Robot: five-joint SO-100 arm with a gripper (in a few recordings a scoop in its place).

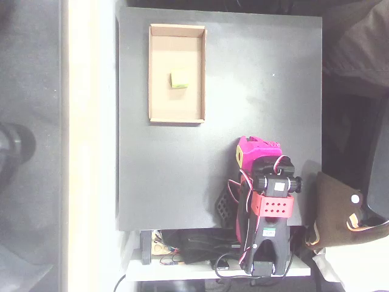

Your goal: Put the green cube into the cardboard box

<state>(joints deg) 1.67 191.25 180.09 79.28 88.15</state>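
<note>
green cube [179, 79] is seen lying inside the cardboard box [157, 73], near the middle of its floor, in the overhead view. the black table [261, 109] is taken first as the largest thing. the box is placed well up and to the left of the claw [255, 146], which is folded back over the arm's base at the table's near edge. how far the claw's fingers are parted cannot be told.
</note>
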